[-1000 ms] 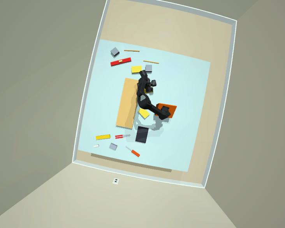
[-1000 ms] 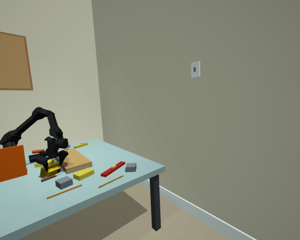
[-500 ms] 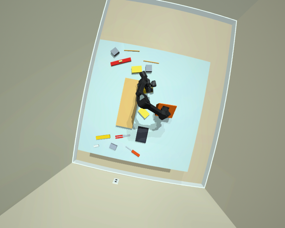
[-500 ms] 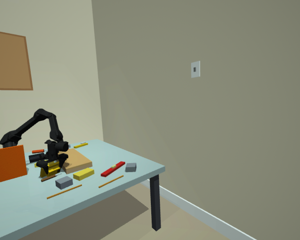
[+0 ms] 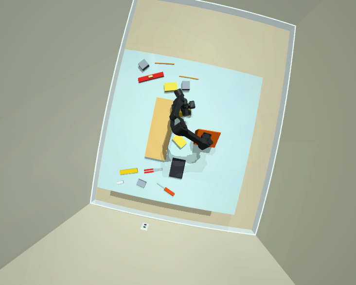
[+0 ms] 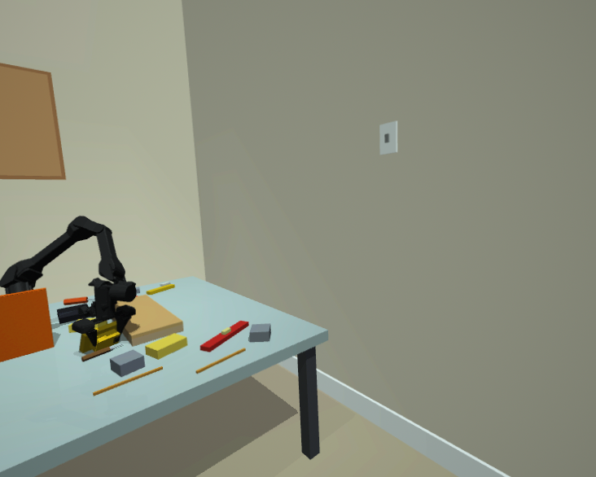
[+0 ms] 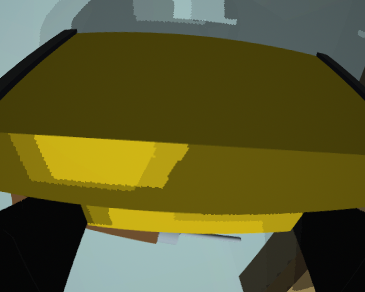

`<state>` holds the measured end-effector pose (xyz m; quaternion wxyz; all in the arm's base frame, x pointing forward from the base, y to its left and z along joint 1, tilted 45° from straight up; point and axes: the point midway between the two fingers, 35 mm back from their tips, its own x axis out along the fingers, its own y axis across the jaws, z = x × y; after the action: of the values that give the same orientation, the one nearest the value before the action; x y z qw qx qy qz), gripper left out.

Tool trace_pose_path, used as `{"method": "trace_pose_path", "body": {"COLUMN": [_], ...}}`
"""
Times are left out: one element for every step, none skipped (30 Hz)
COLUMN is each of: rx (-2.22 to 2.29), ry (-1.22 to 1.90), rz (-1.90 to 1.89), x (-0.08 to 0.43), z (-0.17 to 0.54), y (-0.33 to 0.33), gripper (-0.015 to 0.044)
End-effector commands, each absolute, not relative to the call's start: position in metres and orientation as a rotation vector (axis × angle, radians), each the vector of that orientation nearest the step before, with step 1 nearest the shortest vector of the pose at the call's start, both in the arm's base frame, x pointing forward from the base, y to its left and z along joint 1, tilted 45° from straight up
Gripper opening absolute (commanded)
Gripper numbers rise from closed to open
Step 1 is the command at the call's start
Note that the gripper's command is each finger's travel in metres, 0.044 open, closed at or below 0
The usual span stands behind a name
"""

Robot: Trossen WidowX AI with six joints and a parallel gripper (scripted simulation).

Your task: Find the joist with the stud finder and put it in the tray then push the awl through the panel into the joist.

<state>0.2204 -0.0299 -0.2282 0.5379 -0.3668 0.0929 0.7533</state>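
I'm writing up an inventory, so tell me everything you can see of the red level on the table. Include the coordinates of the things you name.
The red level [image 5: 144, 78] [image 6: 213, 342] is a long, straight, narrow bar with a matte, smooth-looking surface. A small pale-yellow block, probably its vial, sits around mid-length on the upper face. It lies flat on the pale blue table [image 5: 221, 100] [image 6: 41, 410], between a gray block [image 5: 143, 63] [image 6: 260, 332] and a yellow block [image 5: 170, 86] [image 6: 166, 345], touching neither. I can't make out any markings.

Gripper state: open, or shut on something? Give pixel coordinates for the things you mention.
Shut on the stud finder [image 6: 99, 335] [image 7: 188, 95]: the gripper's [image 6: 102, 332] [image 7: 195, 220] fingers flank its yellow body in the wrist view.
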Motion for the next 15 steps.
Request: {"method": "trace_pose_path", "body": {"rx": [-0.869, -0.869, -0.869, -0.869, -0.869, -0.870, -0.870, -0.870, -0.870, -0.870, -0.870, -0.870, -0.870, -0.871, -0.871], "ry": [0.224, 0.224, 0.225, 0.225, 0.225, 0.226, 0.226, 0.226, 0.226, 0.226, 0.227, 0.227, 0.227, 0.227, 0.227], "rz": [1.789, 1.789, 1.789, 1.789, 1.789, 1.789, 1.789, 1.789, 1.789, 1.789, 1.789, 1.789, 1.789, 1.789, 1.789], "x": [0.221, 0.221, 0.222, 0.222, 0.223, 0.223, 0.224, 0.224, 0.224, 0.225, 0.225, 0.225, 0.225, 0.226, 0.226], "z": [-0.226, -0.224, -0.223, -0.221, -0.219, -0.218, -0.216, -0.214, -0.212, -0.210, -0.209, -0.207, -0.205, -0.203, -0.201], "y": [-0.032, -0.034, -0.035, -0.037, -0.039, -0.041, -0.042, -0.044, -0.046, -0.048, -0.050, -0.051, -0.053, -0.055, -0.057], "gripper": [0.0235, 0.0209, 0.0183, 0.0156, 0.0130, 0.0104, 0.0078, 0.0051, 0.0025, 0.0000, 0.0000, 0.0000, 0.0000, 0.0000, 0.0000]}}
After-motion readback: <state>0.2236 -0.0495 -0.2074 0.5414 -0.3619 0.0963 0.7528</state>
